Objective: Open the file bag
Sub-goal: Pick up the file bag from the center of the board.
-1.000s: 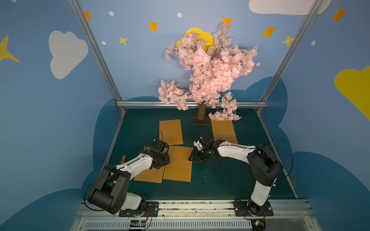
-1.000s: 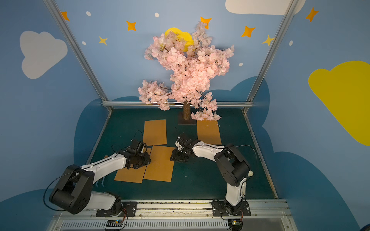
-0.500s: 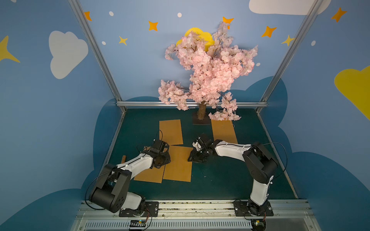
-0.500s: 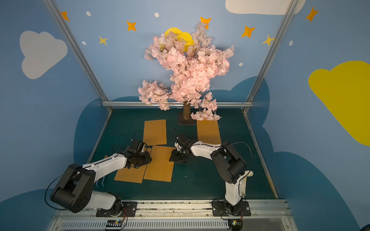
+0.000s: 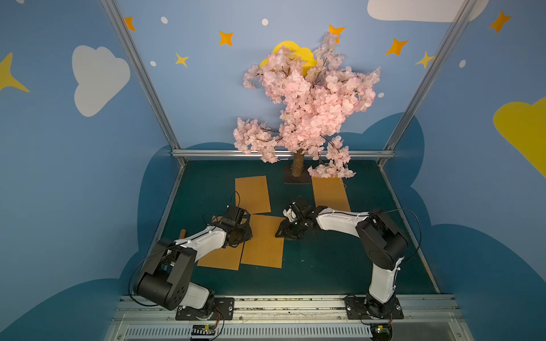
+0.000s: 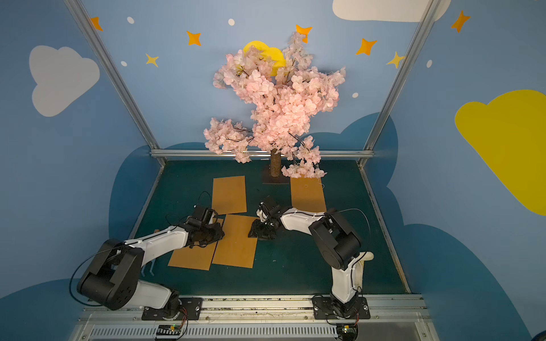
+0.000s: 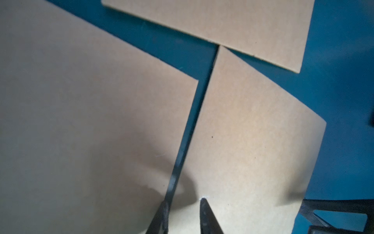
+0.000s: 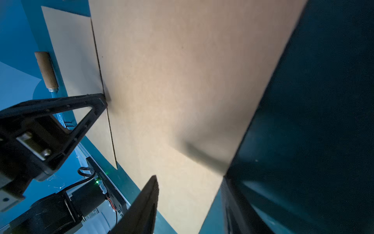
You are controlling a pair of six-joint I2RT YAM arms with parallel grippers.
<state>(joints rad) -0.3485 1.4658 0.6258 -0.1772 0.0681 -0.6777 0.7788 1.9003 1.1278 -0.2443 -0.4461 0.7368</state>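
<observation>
Dark green matting (image 5: pixel 339 265) floors a blue booth painted with clouds and stars, and a pink blossom tree (image 5: pixel 307 103) stands at its back edge. The file bag (image 5: pixel 263 245) lies flat, out in front and to the left of the trunk and well clear of it. Its back left corner sits just beside the edge of a second bag (image 5: pixel 252 195), and a third bag (image 5: pixel 329 192) lies at the tree's foot. A fourth bag (image 5: pixel 220 259) flanks the file bag, with a thin sliver of mat between their long edges.

The left gripper (image 7: pixel 184 208) stands at that seam. Its jaws are narrowly apart, one fingertip on the file bag and one at its edge. The right gripper (image 8: pixel 189 178) is spread wide over the opposite long edge, one finger on the paper and one on the mat. Just beyond that edge the mat is bare. A wooden-handled tool (image 8: pixel 45 68) lies past the fourth bag.
</observation>
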